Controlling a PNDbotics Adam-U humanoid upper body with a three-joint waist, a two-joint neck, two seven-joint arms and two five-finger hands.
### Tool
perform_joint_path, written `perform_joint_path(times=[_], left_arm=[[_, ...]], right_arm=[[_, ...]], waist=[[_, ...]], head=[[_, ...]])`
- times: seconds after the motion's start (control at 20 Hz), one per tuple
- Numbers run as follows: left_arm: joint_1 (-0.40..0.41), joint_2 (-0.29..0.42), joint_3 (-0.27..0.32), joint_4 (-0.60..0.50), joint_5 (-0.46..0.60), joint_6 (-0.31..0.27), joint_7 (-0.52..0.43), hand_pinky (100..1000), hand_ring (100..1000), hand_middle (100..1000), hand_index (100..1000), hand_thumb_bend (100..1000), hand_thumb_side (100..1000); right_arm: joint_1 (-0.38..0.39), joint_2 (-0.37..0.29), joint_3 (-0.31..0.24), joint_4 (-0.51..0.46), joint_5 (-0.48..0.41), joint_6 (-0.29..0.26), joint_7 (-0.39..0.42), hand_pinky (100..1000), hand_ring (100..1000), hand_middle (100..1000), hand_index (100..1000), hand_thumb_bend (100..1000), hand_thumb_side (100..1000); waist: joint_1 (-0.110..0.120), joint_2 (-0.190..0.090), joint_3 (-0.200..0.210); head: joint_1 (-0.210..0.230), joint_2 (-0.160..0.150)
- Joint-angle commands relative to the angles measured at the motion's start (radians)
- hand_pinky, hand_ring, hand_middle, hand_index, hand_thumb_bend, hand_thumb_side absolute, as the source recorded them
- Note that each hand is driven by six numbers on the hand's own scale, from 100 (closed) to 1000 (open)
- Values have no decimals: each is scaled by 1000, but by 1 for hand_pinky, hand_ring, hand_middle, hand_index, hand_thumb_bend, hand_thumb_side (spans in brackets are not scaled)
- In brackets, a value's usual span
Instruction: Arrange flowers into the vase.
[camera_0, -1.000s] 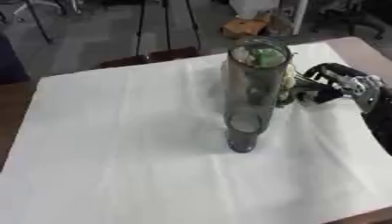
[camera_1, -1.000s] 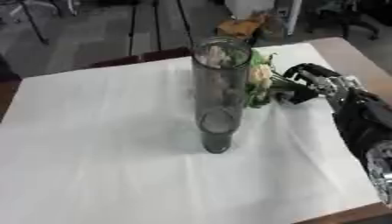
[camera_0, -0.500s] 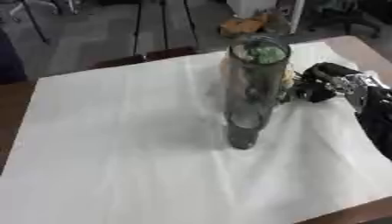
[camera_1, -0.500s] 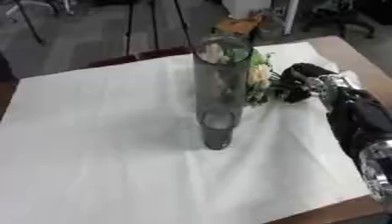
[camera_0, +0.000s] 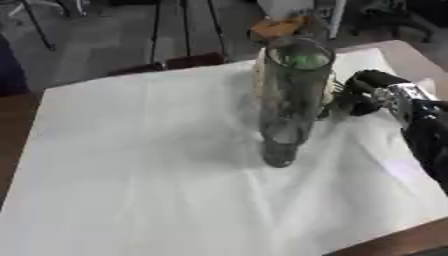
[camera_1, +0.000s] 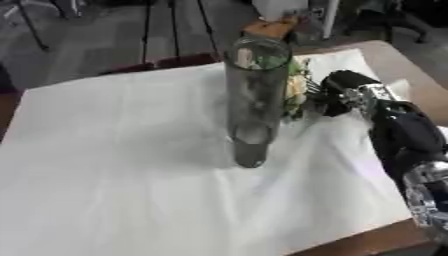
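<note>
A tall clear glass vase (camera_1: 254, 102) stands upright in the middle of the white cloth (camera_0: 149, 165). Just behind and to its right lies a flower bunch (camera_1: 297, 92) with pale blooms and green leaves, partly hidden by the glass. My right hand (camera_1: 339, 90) reaches in from the right and sits against the stems of the bunch, fingers curled around them. The left hand shows in neither view.
The cloth-covered table ends in a brown wooden edge (camera_1: 376, 240) at the lower right and at the far right corner. A brown object (camera_0: 278, 26) sits beyond the table's far edge. Dark floor and stands lie behind.
My right hand has stayed at the flower bunch beside the vase, shifting slightly. The whole picture has drifted a little, so the camera moved; the vase has not.
</note>
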Motion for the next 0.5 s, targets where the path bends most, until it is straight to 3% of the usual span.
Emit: perform_joint_path(times=[0.05, 0.35, 0.4, 0.5], left_arm=[[-6, 17, 5, -14, -3, -2, 2, 710, 667, 649, 835, 521, 968], [-6, 17, 5, -14, -3, -2, 2, 710, 667, 649, 835, 521, 968], [-6, 16, 5, -14, -3, -2, 3, 711, 668, 648, 835, 521, 967], [4, 12, 8, -14, -4, 0, 5, 711, 668, 647, 835, 521, 967]], right_arm=[[12, -1, -6, 16, 49, 2, -15, 269, 419, 417, 502, 461, 253], [12, -1, -9, 21, 61, 0, -25, 269, 419, 417, 502, 461, 253], [11, -2, -11, 19, 60, 1, -26, 100, 100, 100, 100, 344, 100], [-19, -12, -40, -10, 42, 19, -45, 100, 100, 100, 100, 346, 100]], waist=[[-8, -16, -1], [-8, -16, -1], [-9, -18, -2], [-7, -33, -19]], head=[[-1, 1], [-1, 1], [-1, 1], [2, 9]])
